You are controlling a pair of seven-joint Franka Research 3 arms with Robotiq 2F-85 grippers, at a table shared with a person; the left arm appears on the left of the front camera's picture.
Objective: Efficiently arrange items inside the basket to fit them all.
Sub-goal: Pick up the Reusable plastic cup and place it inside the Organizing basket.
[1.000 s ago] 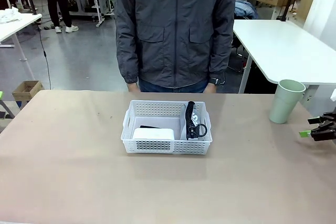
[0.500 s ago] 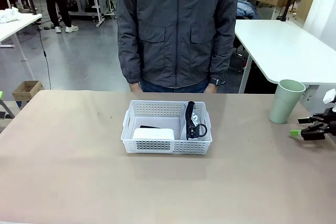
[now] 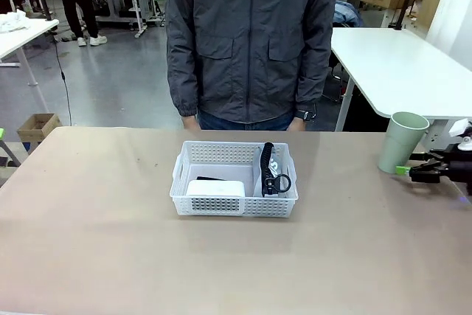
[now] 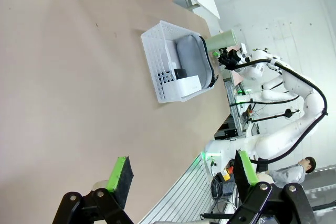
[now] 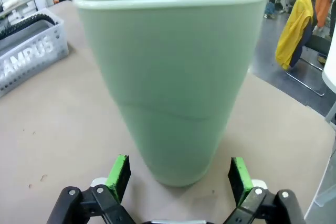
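Note:
The white basket (image 3: 232, 207) sits mid-table. In it a white boxy device (image 3: 215, 188) lies at the front left, and a sliver of the black stapler (image 3: 210, 178) shows behind it. The grey pouch (image 3: 270, 170) stands on edge along the right side, black strap on top. The pale green cup (image 3: 403, 142) stands upright at the table's right. My right gripper (image 3: 410, 171) is open just right of its base. In the right wrist view the cup (image 5: 173, 77) rises right ahead of the spread gripper (image 5: 179, 176), untouched. My left gripper (image 4: 182, 171) is open and empty, far from the basket (image 4: 157, 66).
A person in a grey jacket (image 3: 249, 42) stands at the far edge behind the basket, hands down. A white table (image 3: 402, 64) stands beyond the cup. Bare brown tabletop (image 3: 96, 212) lies left of and in front of the basket.
My right gripper has moved left across the table's right edge, up to the base of the cup. The basket, its contents and the cup have stayed put.

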